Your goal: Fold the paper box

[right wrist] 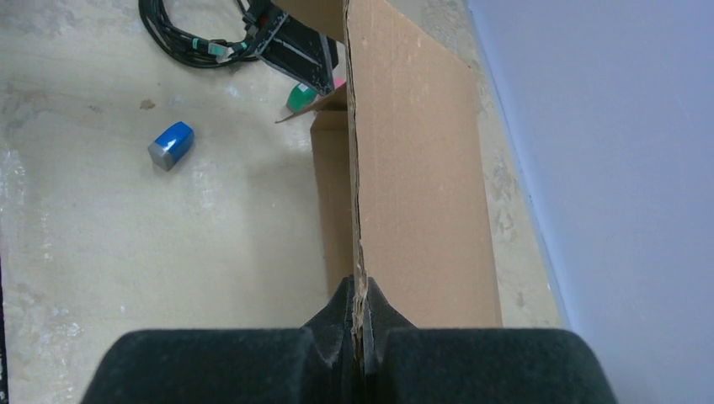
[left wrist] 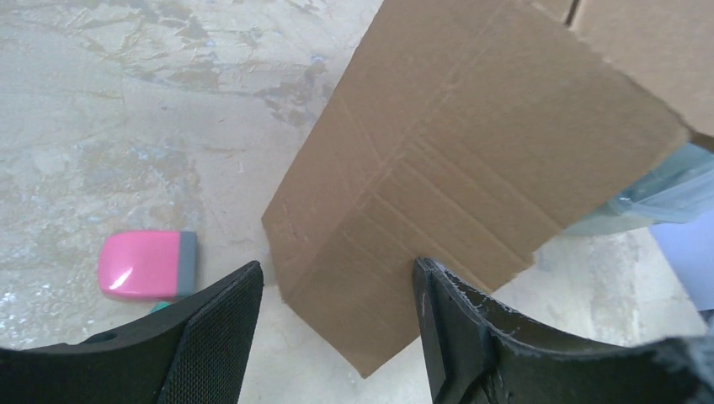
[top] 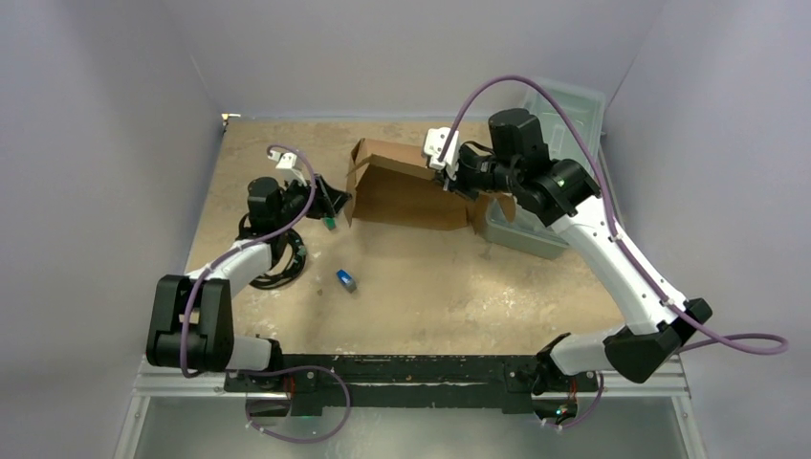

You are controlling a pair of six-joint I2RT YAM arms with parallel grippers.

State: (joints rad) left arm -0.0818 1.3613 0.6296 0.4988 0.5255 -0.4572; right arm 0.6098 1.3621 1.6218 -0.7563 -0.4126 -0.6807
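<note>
You have one paper box [top: 406, 196] on the bench [top: 459, 287], toward the far side between the two arms. It is partly raised: a long brown panel stands up along the back, and a side panel is turned up at its left end.

Your right claw [right wrist: 360, 295] is pinched tight on the top edge of the cardboard near the right end, with both pads pressed against the sheet. Your left claw [left wrist: 335, 278] stands open at the box's left end. The lower corner of a cardboard panel sits in the gap between its two fingers. You cannot tell from these views whether either finger touches the panel.

You have three small loose pieces on the bench:
- One blue block with a grey end [top: 346, 280] lies alone in front of the box.
- One pink block with a grey end [left wrist: 147, 265] lies by the left claw.
- One green piece [right wrist: 299, 97] lies just beside the pink block.

One clear plastic bin [top: 531, 237] sits at the right, under the right arm. One coil of black cable [top: 277, 258] lies beside the left arm.
</note>
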